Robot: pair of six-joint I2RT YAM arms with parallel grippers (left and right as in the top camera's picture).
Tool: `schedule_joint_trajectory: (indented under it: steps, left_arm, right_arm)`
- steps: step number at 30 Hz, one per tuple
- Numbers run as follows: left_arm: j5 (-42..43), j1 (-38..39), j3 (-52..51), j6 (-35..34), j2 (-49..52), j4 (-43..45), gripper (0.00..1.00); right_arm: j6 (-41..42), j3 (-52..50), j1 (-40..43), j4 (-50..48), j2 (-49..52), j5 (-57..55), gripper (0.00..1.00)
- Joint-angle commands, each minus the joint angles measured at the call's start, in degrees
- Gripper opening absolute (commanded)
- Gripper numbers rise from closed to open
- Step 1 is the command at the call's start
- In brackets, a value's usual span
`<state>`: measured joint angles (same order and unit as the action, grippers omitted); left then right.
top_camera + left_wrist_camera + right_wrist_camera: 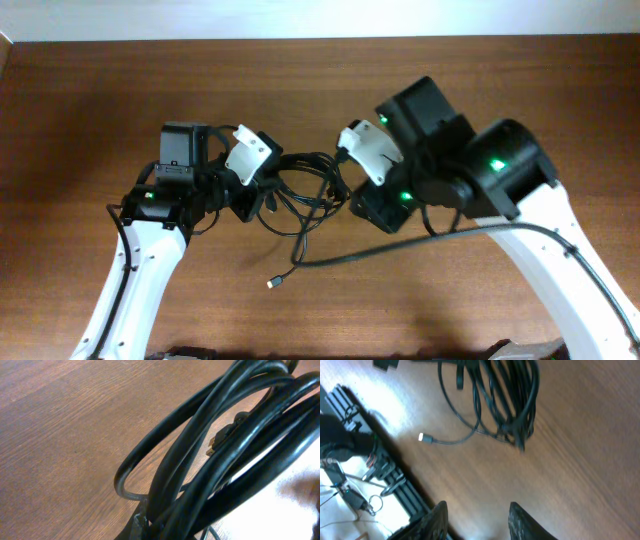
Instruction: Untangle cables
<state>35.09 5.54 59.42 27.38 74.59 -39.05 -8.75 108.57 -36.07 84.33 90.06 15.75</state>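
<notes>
The cables are a bundle of thin black loops between my two arms. One loose strand runs down to a small metal-tipped plug on the wooden table. My left gripper is at the left side of the bundle. In the left wrist view the black loops fill the right half of the frame and hang over its fingertip, which looks shut on them. My right gripper is at the bundle's right side. Its two fingers are open and empty, with the bundle and the plug some way ahead.
A thicker dark wire from the right arm crosses the table in front of the bundle. A black metal rail with loose wires runs along the table's front edge in the right wrist view. The wooden table extends to the left and back.
</notes>
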Motion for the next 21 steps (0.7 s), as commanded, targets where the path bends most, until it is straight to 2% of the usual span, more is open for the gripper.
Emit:
schedule_joint_trajectory:
  steps: [1, 2, 6, 7, 8, 9, 11, 12, 16, 18, 21]
  left_arm:
    - [3.3, 0.1, 0.6, -0.9, -0.7, 0.3, 0.00]
    - [3.6, 0.1, 0.6, -0.9, -0.7, 0.2, 0.00]
    - [3.7, 0.1, 0.6, -0.9, -0.7, -0.2, 0.00]
    - [3.7, 0.1, 0.6, -0.9, -0.7, -0.2, 0.00]
    - [3.7, 0.1, 0.6, -0.9, -0.7, -0.3, 0.00]
    - [3.7, 0.1, 0.6, -0.9, -0.7, -0.4, 0.00]
    - [3.7, 0.1, 0.6, -0.9, -0.7, -0.4, 0.00]
    - [3.7, 0.1, 0.6, -0.9, -0.7, -0.5, 0.00]
    - [3.6, 0.1, 0.6, -0.9, -0.7, -0.8, 0.00]
    - [3.5, 0.0, 0.6, -0.9, -0.7, -0.9, 0.00]
    - [3.5, 0.0, 0.6, -0.9, -0.7, -0.9, 0.00]
  right_arm:
    - [-0.2, 0.3, -0.3, -3.1, 4.0, -3.3, 0.43]
    - [-0.2, 0.3, -0.3, -5.8, 7.1, -5.8, 0.47]
    - [-0.2, 0.3, -0.3, -11.1, 10.3, -5.9, 0.48]
    - [-0.2, 0.3, -0.3, -12.0, 10.7, -5.9, 0.45]
    - [-0.1, 0.3, -0.3, -12.8, 10.7, -5.9, 0.08]
    - [0.7, 0.3, -0.2, -13.2, 10.7, -6.2, 0.04]
    - [1.1, 0.3, -0.2, -13.3, 10.7, -6.9, 0.04]
    - [4.5, 0.3, -0.2, -13.3, 10.7, -10.4, 0.04]
    - [23.6, 0.3, 1.6, -9.3, 10.7, -36.2, 0.04]
    - [31.6, 0.3, 8.5, -4.7, 10.1, -38.5, 0.04]
    - [32.2, 0.4, 16.5, -1.7, 7.2, -36.8, 0.04]
